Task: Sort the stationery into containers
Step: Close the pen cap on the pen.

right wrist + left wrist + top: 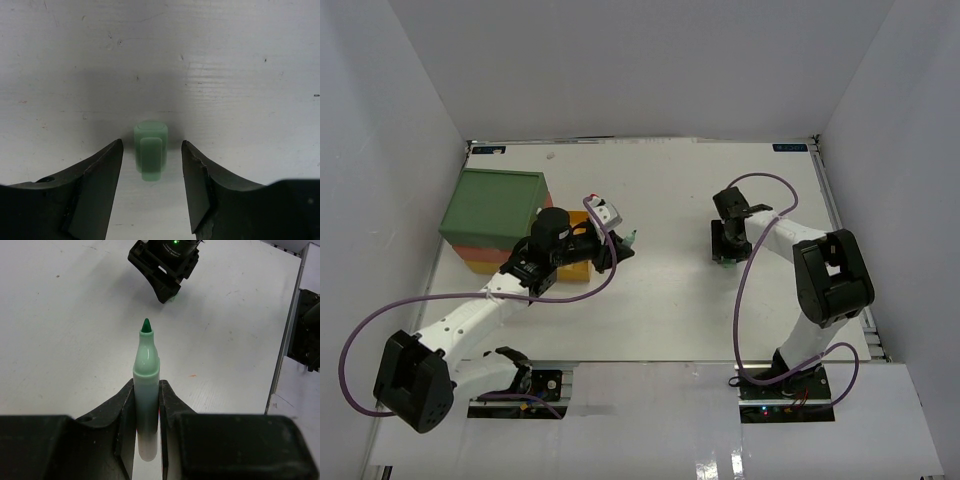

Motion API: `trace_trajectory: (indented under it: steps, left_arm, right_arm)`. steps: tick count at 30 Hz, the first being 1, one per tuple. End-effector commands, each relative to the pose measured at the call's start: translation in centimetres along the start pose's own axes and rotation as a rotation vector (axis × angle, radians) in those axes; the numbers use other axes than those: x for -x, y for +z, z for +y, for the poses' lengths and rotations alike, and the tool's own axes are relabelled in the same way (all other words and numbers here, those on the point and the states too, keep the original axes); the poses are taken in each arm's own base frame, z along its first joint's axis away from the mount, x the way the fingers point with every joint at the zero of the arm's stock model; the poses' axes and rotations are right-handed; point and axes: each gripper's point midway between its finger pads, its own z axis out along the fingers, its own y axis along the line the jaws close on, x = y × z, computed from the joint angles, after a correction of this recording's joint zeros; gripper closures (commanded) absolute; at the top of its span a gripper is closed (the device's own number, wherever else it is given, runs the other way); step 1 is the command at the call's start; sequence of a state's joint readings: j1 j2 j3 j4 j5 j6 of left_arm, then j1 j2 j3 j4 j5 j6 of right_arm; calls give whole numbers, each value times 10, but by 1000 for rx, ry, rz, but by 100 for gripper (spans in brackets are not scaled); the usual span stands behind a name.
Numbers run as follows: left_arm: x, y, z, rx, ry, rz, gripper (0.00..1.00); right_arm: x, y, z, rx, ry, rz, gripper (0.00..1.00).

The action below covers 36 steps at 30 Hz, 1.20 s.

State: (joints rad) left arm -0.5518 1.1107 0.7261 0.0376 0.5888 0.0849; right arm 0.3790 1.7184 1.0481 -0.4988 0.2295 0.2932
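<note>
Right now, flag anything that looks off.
The marker in the left claw is uncapped, its green tip bare. A matching green cap lies apart on the table, inside the open right claw.

Desk point(670, 300): white and flat, with little scratches and dots on it.
Stack of bins point(492, 205): sits on the far left part of the desk.
Top bin: dark green.
Middle bin point(468, 253): red, only its edge shows.
Bottom bin point(578, 272): yellow, sticks out on the right side.
Cap point(150, 150): small and pale green, lies on the bare desk, well apart from the bins.
</note>
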Motion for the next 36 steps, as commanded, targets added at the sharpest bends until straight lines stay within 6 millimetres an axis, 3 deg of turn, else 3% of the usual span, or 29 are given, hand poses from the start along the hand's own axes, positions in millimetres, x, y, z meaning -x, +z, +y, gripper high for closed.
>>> trace_trajectory:
  steps: [1, 8, 14, 15, 20, 23, 26, 31, 34, 36]
  left_arm:
    - [10, 1, -6, -40, 11, -29, 100]
    - [9, 2, -7, -45, 7, -24, 100]
    - [8, 4, -9, -62, 0, -21, 100]
    - [7, 5, -10, -68, -2, -19, 100]
    - [7, 6, -12, -79, -20, -19, 100]
    - [11, 5, -16, -95, -33, -39, 100]
    - [19, 5, -16, -91, -34, -59, 100]
    - [26, 6, -17, -92, -68, -91, 100]
    - [23, 4, -10, -41, -67, -100, 100]
    - [26, 1, -5, 1, -62, -117, 100]
  right_arm:
    - [15, -2, 3, 10, -7, -22, 43]
    - [12, 4, 2, 3, -13, -5, 46]
    - [11, 4, -3, -17, -15, -7, 57]
    - [12, 4, -4, -20, -15, -11, 63]
    - [21, -9, -3, -9, -11, -58, 73]
    - [38, -30, 2, 18, -1, -149, 76]
    - [64, -69, 24, 94, 2, -290, 79]
    - [118, -164, 78, 303, 36, -608, 82]
    - [139, -218, 109, 438, 81, -766, 86]
    - [141, -248, 131, 505, 90, -841, 87]
